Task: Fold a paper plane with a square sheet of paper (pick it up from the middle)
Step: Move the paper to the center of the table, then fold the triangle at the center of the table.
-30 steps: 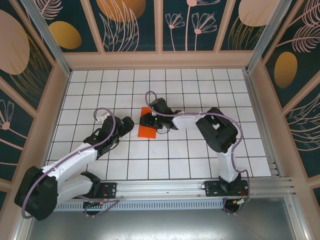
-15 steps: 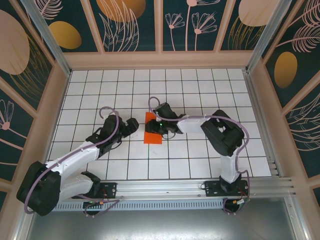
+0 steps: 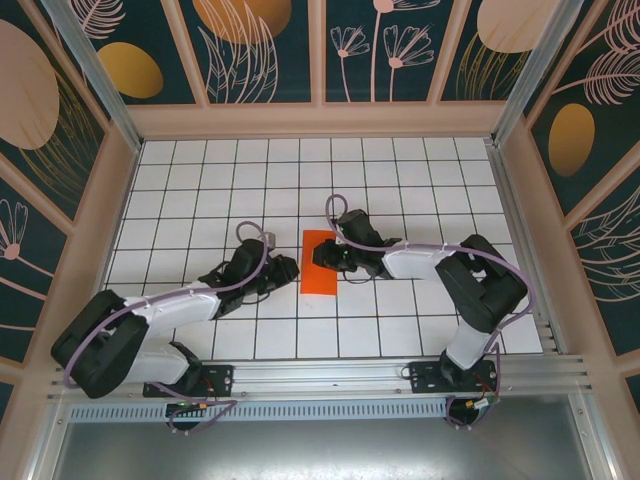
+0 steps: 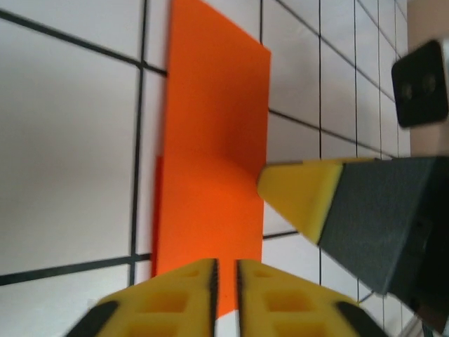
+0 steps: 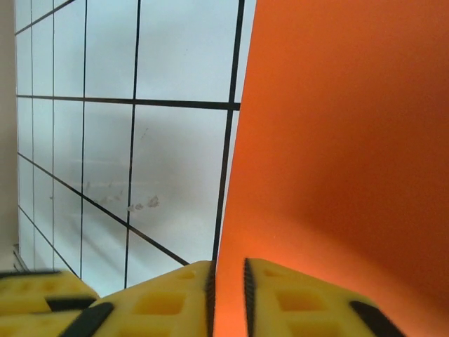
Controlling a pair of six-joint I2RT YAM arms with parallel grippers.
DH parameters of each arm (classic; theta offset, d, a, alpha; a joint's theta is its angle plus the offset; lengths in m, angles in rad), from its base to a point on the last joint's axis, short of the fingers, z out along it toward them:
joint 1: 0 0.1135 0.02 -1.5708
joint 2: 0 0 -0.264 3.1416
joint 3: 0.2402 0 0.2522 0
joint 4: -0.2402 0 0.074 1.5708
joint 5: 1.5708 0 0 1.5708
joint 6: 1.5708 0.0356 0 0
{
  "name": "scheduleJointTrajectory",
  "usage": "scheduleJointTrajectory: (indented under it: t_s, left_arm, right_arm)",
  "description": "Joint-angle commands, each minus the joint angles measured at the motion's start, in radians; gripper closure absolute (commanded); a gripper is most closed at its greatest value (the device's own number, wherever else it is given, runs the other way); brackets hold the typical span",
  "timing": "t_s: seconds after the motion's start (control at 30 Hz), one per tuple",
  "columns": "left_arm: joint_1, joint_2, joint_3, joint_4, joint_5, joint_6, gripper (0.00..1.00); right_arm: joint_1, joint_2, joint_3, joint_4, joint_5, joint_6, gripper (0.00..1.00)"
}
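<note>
paper sheet (image 3: 320, 264) shifted right | left gripper (image 4: 224, 281) now closing beside its edge; right gripper (image 5: 229, 281) pinching it

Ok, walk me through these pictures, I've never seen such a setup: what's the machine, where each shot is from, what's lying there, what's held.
These are two robot arms, left and right, bolted to a white tiled table. One picture looks down from above; the other two come from cameras on each wrist, with yellow fingers at the bottom. On the table is an orange-red sheet of paper, apparently folded into a narrow rectangle. The right end effector pinches its edge. The left end effector is nearly closed at the opposite edge; whether it grips is unclear.
</note>
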Motion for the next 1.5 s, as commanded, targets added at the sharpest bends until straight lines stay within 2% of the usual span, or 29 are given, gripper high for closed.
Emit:
scheduleJointTrajectory:
  t_s: [0.0,0.13,0.67,1.0,1.17,1.33,1.47]
  left_arm:
    - [-0.02,0.058,-0.002,0.1,0.035,-0.035,0.9]
    - [-0.031,0.118,0.016,0.104,0.036,-0.036,1.0]
    - [-0.044,0.236,0.047,0.132,0.057,-0.016,1.0]
    - [-0.049,0.279,0.047,0.048,0.007,-0.024,1.0]
    - [-0.052,0.285,0.043,0.002,-0.012,-0.035,1.0]
    - [-0.055,0.286,0.024,-0.035,-0.022,-0.052,1.0]
    - [-0.055,0.29,0.003,-0.028,-0.016,-0.063,1.0]
  right_arm:
    - [-0.003,0.003,-0.027,0.071,-0.046,0.035,0.87]
    - [-0.003,0.035,-0.026,0.089,-0.074,0.044,0.91]
    - [0.002,0.125,0.013,0.099,-0.161,0.034,0.93]
    - [0.006,0.139,0.012,0.095,-0.169,0.015,0.94]
    - [0.003,0.17,0.037,0.031,-0.147,-0.022,0.94]
    - [-0.055,0.174,0.044,-0.019,-0.106,-0.067,0.94]
    - [-0.154,0.18,0.055,-0.037,-0.087,-0.104,0.94]
